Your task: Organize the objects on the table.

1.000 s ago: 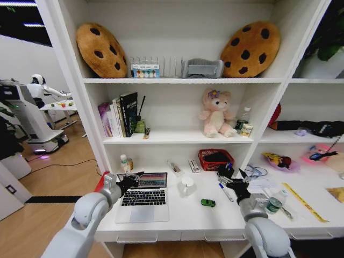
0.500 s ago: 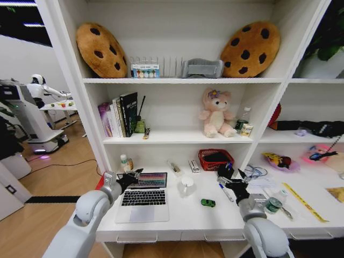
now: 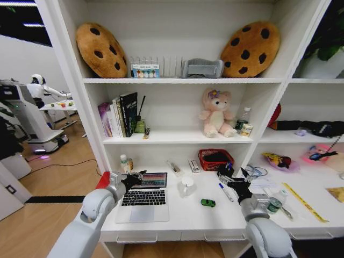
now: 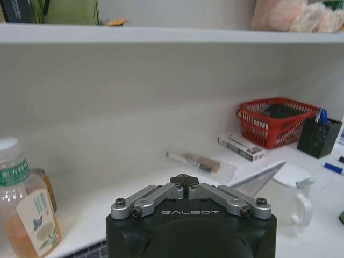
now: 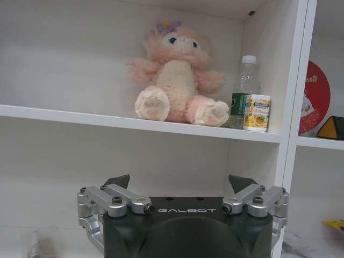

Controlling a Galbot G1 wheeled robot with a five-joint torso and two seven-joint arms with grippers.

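A Galbot G1 faces the long white table [image 3: 183, 217] w/ both arms raised over the clutter. The left gripper [image 3: 135, 179] hangs at the far-left corner of the open laptop [image 3: 143, 196], beside its lid edge; in the left wrist view its fingers [image 4: 184, 181] are pressed tip to tip, clenched on nothing. The right gripper [image 3: 235, 185] hovers at the right, over the white marker pens [image 3: 225, 192], near the black pen cup [image 3: 225, 172]; the right wrist view shows its fingers [image 5: 119, 181] spread wide, released, nothing between them.

The laptop sits near-left on the table, screen up; the green toy car [image 3: 208, 202] lies to its right, well apart, w/ a white mug [image 3: 186, 185] between and farther back.

Handling, as judged: the laptop is stiff, smooth, likely the heaviest item; the hinge is the weak pt, so the lid probably wants closing w/ a push at its top edge, then a grip on a side edge. The pens are light, round, apt to roll; take one at mid-barrel. The car is tiny and hard; pinch across its body.

Vs. a second ago: the left gripper has edged right, closer to the lid's corner, approx. touching; the right has barely shifted. The table items are unmoved.
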